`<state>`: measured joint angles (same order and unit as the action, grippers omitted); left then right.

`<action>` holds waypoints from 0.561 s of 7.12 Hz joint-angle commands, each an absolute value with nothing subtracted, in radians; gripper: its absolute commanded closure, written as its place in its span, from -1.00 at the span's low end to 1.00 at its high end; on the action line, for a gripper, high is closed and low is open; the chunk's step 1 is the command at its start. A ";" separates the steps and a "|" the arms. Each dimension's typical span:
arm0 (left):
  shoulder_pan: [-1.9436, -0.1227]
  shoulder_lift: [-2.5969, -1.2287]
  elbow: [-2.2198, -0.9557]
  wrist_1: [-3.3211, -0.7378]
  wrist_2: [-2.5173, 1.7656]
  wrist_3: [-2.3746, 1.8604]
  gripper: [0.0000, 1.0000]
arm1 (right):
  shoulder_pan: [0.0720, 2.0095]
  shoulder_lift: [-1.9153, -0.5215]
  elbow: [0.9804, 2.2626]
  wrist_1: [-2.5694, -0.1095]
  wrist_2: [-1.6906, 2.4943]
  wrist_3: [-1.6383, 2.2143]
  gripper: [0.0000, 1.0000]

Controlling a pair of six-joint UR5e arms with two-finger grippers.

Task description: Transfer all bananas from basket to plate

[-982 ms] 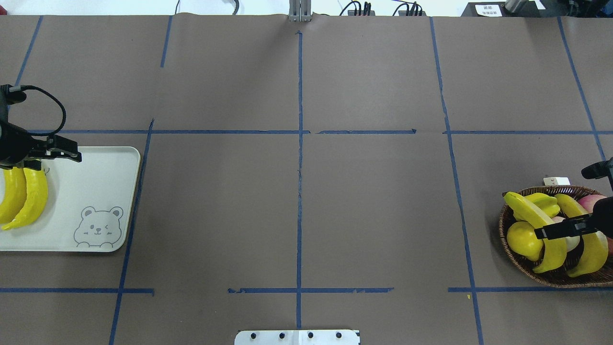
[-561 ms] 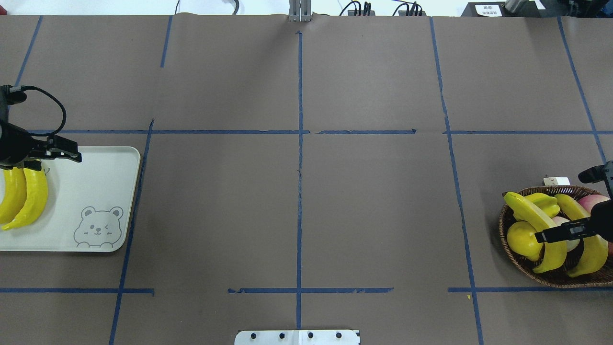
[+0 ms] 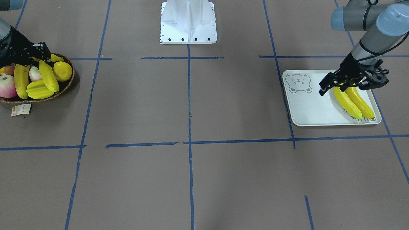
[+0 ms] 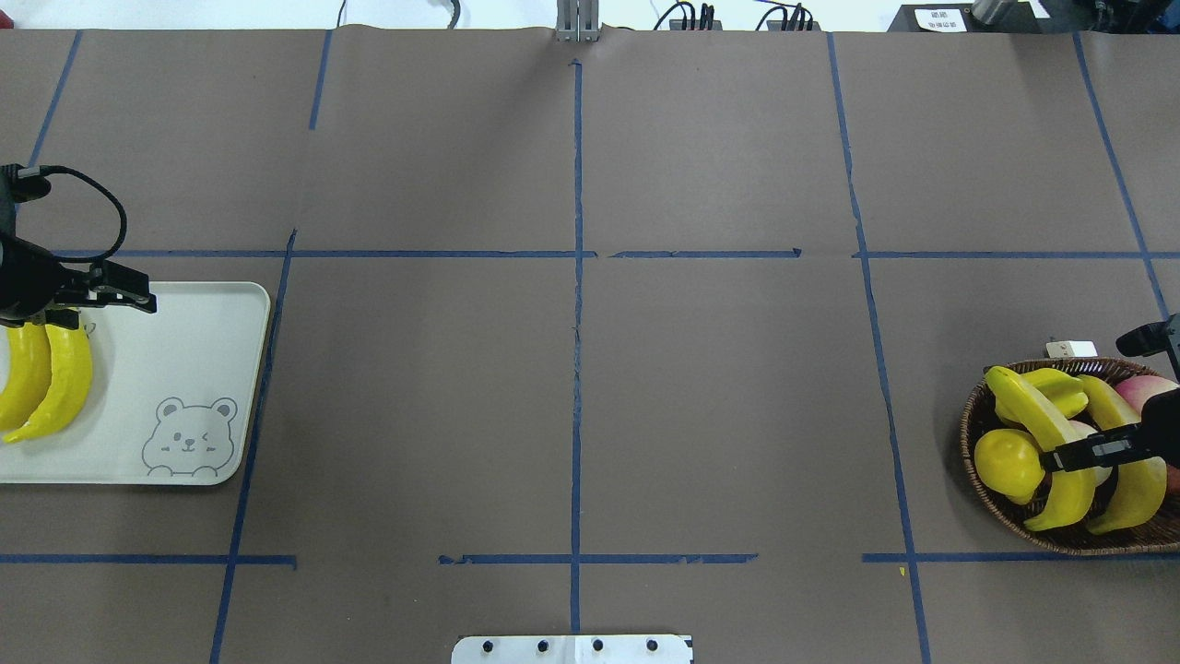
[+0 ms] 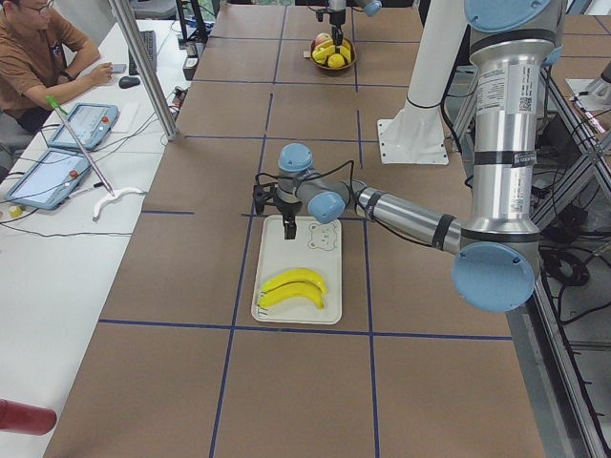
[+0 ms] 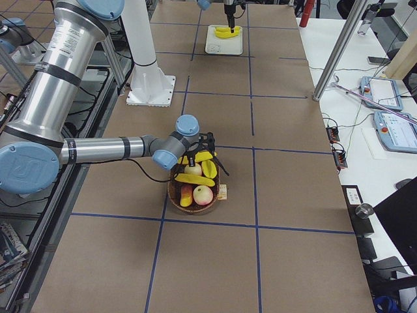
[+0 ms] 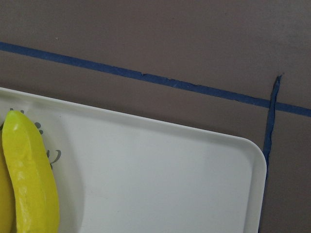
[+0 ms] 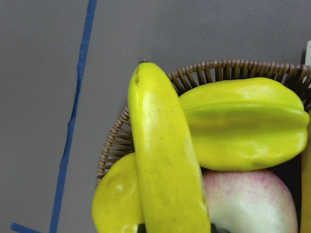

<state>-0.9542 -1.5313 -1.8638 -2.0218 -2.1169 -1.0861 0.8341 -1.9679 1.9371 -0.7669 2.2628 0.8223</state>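
Two bananas (image 4: 64, 378) (image 3: 346, 102) lie side by side on the pale plate (image 4: 184, 341) (image 3: 306, 108) with its bear drawing. My left gripper (image 4: 57, 312) (image 3: 350, 85) hangs open just above their near ends and holds nothing. At the far right, the wicker basket (image 4: 1042, 535) (image 3: 72, 78) holds two more bananas (image 4: 1037, 420) (image 4: 1138, 470). My right gripper (image 4: 1069, 456) reaches into it, fingers closing across the left banana (image 8: 165, 160), which fills the right wrist view.
Also in the basket are a starfruit (image 8: 243, 121), a lemon (image 4: 1009, 461) and an apple (image 4: 1143, 387). A paper tag (image 4: 1069, 349) lies by the rim. The robot base (image 3: 188, 22) stands mid-table. A person (image 5: 38, 57) sits at a side desk.
My right gripper has shifted slightly right and lower in the basket, and the banana it crosses slid right with it. The left gripper and the plate's bananas have stayed put.
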 commanded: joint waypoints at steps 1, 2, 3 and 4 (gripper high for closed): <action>-0.954 -1.531 -1.865 -2.022 -2.117 -1.086 -0.99 | 0.902 -1.968 1.940 -0.767 2.325 0.799 0.98; -0.954 -1.532 -1.865 -2.022 -2.117 -1.086 -0.99 | 0.969 -1.968 1.947 -0.765 2.386 0.798 0.98; -0.954 -1.532 -1.867 -2.022 -2.117 -1.086 -0.99 | 1.035 -1.959 1.956 -0.765 2.464 0.798 0.99; -0.951 -1.540 -1.868 -2.022 -2.117 -1.086 -0.99 | 1.072 -1.901 1.960 -0.767 2.535 0.801 0.99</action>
<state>-0.9530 -1.5344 -1.8668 -2.0218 -2.1169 -1.0861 1.0111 -1.9480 1.9528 -0.7659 2.4459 0.7991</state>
